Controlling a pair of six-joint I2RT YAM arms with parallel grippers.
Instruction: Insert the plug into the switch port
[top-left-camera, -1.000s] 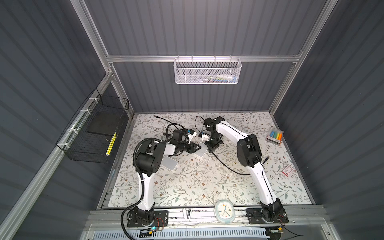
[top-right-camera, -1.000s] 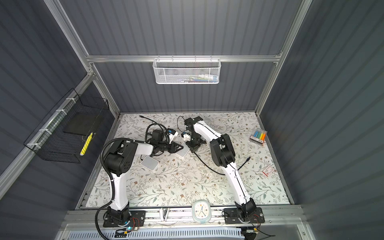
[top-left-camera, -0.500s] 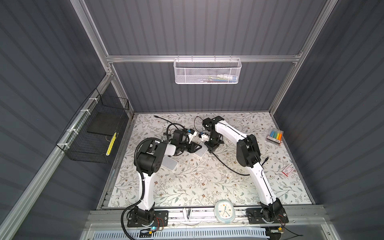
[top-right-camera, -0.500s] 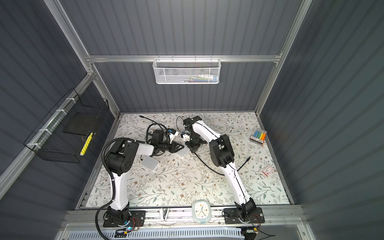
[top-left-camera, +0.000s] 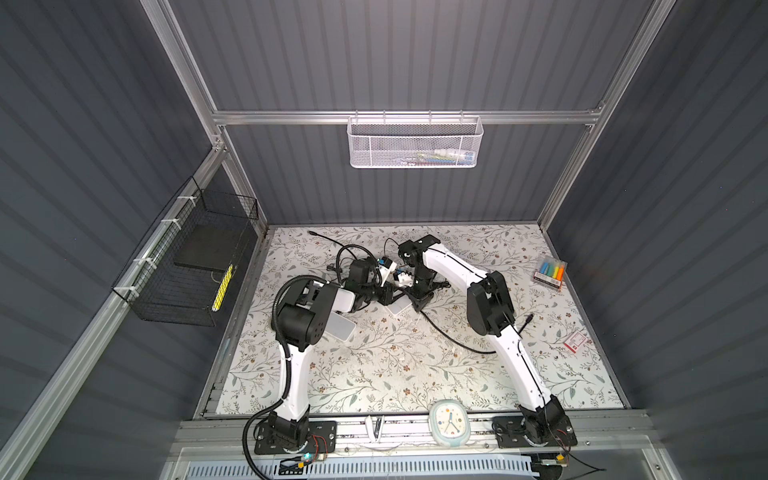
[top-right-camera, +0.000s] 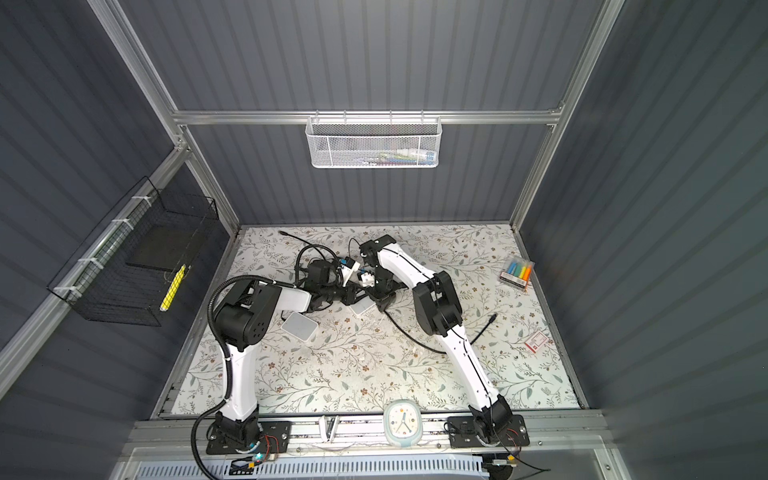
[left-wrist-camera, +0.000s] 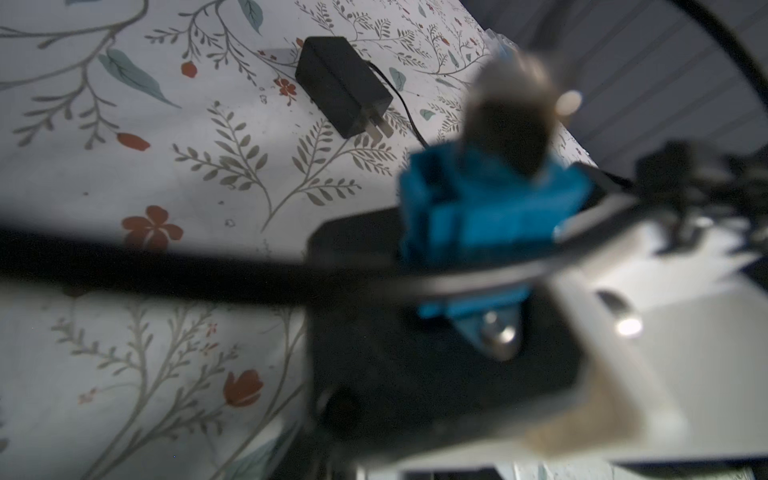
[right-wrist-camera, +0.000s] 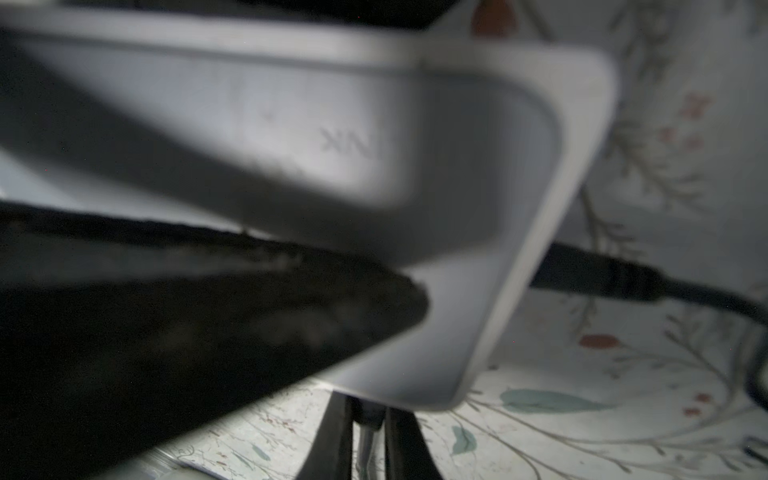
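The white switch (top-left-camera: 397, 308) lies tilted on the floral mat between my two grippers in both top views. My left gripper (top-left-camera: 387, 296) comes in from the left, and its black fingers (right-wrist-camera: 216, 332) lie across the switch (right-wrist-camera: 478, 174) and grip it. Over the switch's right end, my right gripper (right-wrist-camera: 368, 411) is shut on the small dark plug (right-wrist-camera: 368, 417), which sits right at the switch's edge. The port itself is hidden. The plug's black cable (top-left-camera: 453, 337) trails away to the right across the mat. The left wrist view is blurred.
A second white box (top-left-camera: 341, 328) lies under my left arm. A black power adapter (left-wrist-camera: 343, 97) and looped black cables (top-left-camera: 345, 257) lie behind the grippers. A marker box (top-left-camera: 549, 272) and a red card (top-left-camera: 575, 341) sit at the right, and a clock (top-left-camera: 449, 423) stands at the front rail.
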